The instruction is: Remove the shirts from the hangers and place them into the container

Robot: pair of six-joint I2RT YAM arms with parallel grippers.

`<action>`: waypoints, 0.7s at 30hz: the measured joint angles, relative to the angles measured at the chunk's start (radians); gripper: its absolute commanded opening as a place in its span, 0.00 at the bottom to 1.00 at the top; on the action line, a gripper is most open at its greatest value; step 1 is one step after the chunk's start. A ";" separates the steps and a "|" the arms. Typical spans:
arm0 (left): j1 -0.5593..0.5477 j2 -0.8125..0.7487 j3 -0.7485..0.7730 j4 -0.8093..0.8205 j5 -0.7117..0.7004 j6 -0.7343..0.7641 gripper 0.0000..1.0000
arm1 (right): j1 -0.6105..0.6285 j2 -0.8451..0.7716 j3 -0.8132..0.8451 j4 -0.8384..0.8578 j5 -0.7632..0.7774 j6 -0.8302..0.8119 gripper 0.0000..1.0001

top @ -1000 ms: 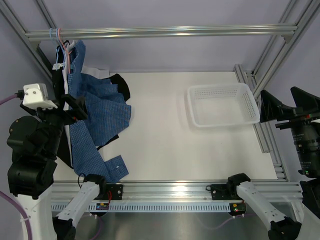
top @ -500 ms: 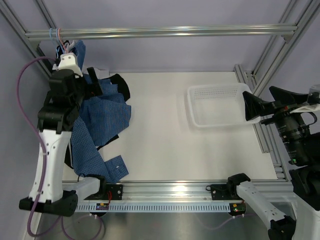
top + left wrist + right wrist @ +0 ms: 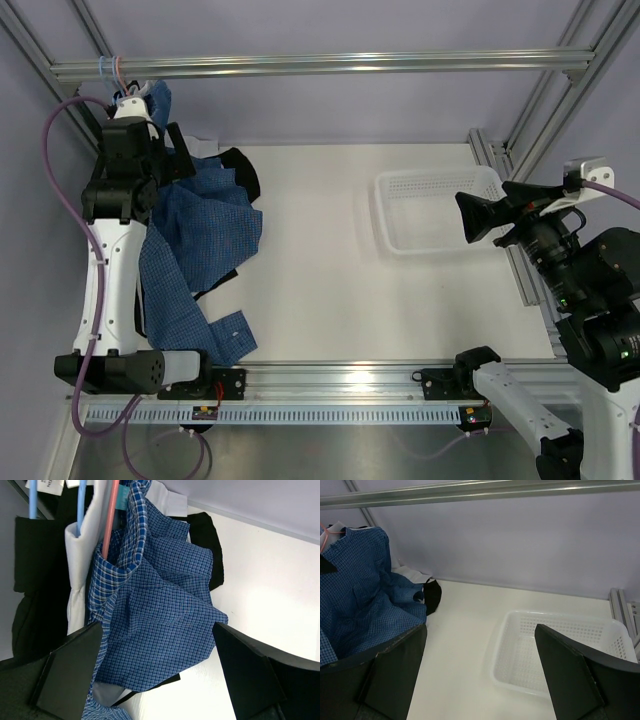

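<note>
The left gripper (image 3: 157, 627) has its jaws spread wide with nothing between them. It is raised at the far left, facing the hanging blue shirt (image 3: 165, 610). The blue shirt's collar points up toward the rail (image 3: 330, 65). Its long axis runs from there toward the near edge, and its lower part is spilled in folds on the table (image 3: 330, 260) along the left side.

The left wrist view shows a pink hanger (image 3: 110, 520) entering the blue collar. Beside it, light blue hangers (image 3: 81, 500) enter the white shirt (image 3: 80, 580) and the black shirt. The black shirt (image 3: 205, 540) pokes out behind the blue one. In the top view the hanger hooks are only a small cluster on the rail, and the white shirt is a sliver.

The right gripper (image 3: 481, 627) is also wide open and empty, held up at the right. Below and beyond it is the container (image 3: 560, 616). It sits on the table at the right, well apart from the shirts, open side up, its long axis running left to right. The right wrist view shows its perforated walls and nothing inside. In the top view the right gripper (image 3: 490, 215) overlaps the container's right end.
</note>
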 measured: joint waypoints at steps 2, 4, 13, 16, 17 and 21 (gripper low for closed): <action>0.000 -0.006 0.008 -0.003 0.003 0.000 0.99 | 0.000 -0.005 -0.004 0.000 0.000 0.000 0.99; 0.000 -0.014 0.013 -0.002 0.003 0.003 0.99 | 0.000 -0.007 -0.009 0.002 0.000 0.000 0.99; 0.000 -0.014 0.013 -0.002 -0.015 0.025 0.99 | 0.005 -0.010 -0.027 0.008 -0.001 -0.001 1.00; 0.000 0.006 0.013 -0.003 -0.023 0.029 0.99 | 0.007 -0.018 -0.036 0.008 -0.001 -0.002 0.99; 0.000 0.013 0.013 -0.003 -0.025 0.030 0.99 | 0.007 -0.021 -0.039 0.008 0.000 -0.002 0.99; 0.000 0.039 0.013 -0.003 -0.027 0.032 0.99 | 0.007 -0.028 -0.044 0.009 0.001 -0.005 1.00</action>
